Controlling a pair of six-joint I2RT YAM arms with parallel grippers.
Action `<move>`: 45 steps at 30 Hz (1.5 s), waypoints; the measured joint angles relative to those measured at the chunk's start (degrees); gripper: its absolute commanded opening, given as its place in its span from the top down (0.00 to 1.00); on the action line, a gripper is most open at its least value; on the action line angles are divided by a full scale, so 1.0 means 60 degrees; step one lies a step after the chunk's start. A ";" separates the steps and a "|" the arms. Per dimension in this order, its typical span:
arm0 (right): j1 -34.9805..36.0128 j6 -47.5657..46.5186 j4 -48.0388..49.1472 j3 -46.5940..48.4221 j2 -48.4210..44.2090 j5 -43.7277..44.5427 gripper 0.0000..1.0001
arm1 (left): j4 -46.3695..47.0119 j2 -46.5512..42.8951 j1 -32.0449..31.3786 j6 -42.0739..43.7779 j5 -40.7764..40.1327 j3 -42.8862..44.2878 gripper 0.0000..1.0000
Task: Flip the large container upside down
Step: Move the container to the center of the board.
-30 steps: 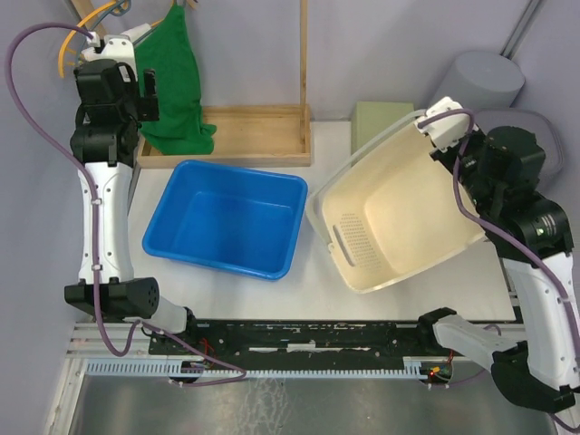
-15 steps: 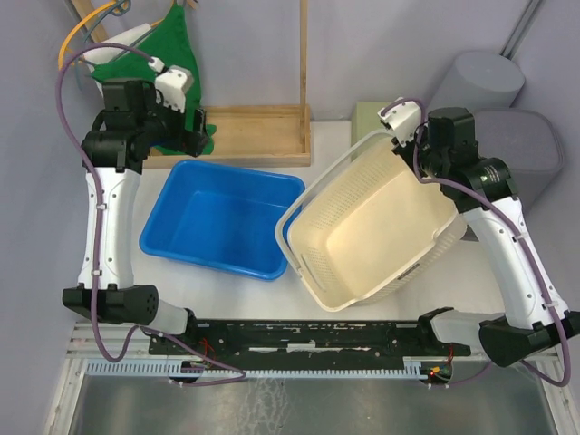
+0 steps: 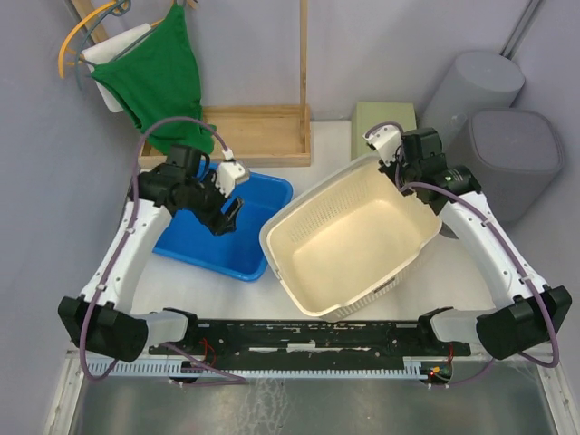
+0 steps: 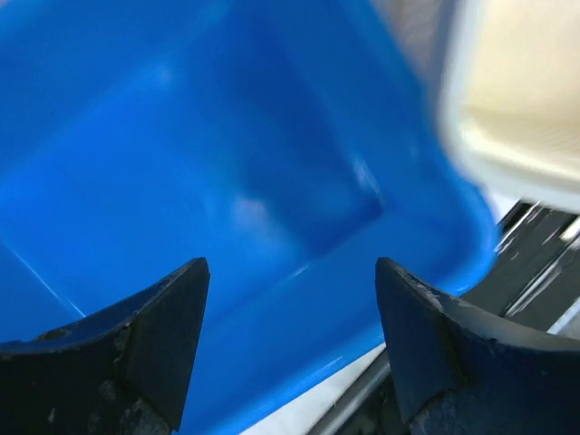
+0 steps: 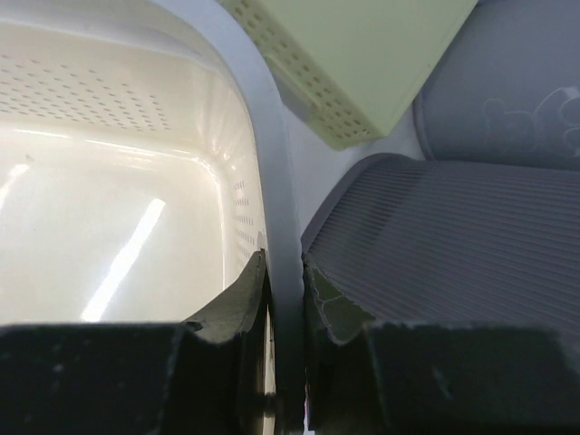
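**Top view.** The cream tub (image 3: 349,240) sits in the middle of the frame on the white table (image 3: 458,272). Its opening faces up and it is tilted, with its upper right corner raised. The right hand (image 3: 396,163) is clamped on the rim at that corner. The tub's left rim meets the right edge of the blue tub (image 3: 258,213); whether they touch cannot be told. The left hand (image 3: 228,213) hangs over the blue tub, fingers apart and holding nothing. A wooden tray (image 3: 258,136) and a green cloth (image 3: 159,77) lie at the upper left. A pale green box (image 3: 385,118) and two grey bins (image 3: 507,154) stand at the upper right.

**Left wrist view.** The left hand (image 4: 290,299) has its two dark fingers (image 4: 136,335) well apart at the bottom of the frame. The blue tub's inside (image 4: 181,163) fills the space between and above them. The cream tub's rim (image 4: 517,136) shows blurred at the upper right.

**Right wrist view.** The right hand (image 5: 283,281) has its fingers (image 5: 231,313) closed on the cream tub's rim, one inside the wall and one outside. The tub's perforated wall (image 5: 109,181) fills the left of the frame. The pale green box (image 5: 362,63) is at the top and a ribbed grey bin (image 5: 453,245) is at the right.
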 measured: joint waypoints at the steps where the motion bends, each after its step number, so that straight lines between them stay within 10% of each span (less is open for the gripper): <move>1: 0.0000 0.0091 0.0109 -0.0291 0.0000 0.0004 1.00 | 0.0229 0.0044 -0.0018 0.0073 -0.0372 -0.0758 0.29; 8: -0.0095 0.0353 0.0255 -0.0845 -0.0029 0.0098 1.00 | 0.1443 0.0204 0.0004 0.0215 -0.3351 -0.4062 0.47; 18: -0.0244 0.0426 0.0361 -0.1432 -0.0492 0.0182 1.00 | 0.4273 0.1548 0.0692 -0.0044 -0.6674 -0.4401 0.77; 20: -0.0251 0.0444 0.0401 -0.1450 -0.0495 0.0178 1.00 | 0.5067 0.2455 0.1282 -0.0106 -0.7424 -0.4393 0.96; 45: -0.0306 0.0703 0.0973 -0.1843 -0.0397 -0.0200 1.00 | 0.8120 0.5941 0.6710 0.0197 -0.9238 -0.2302 0.97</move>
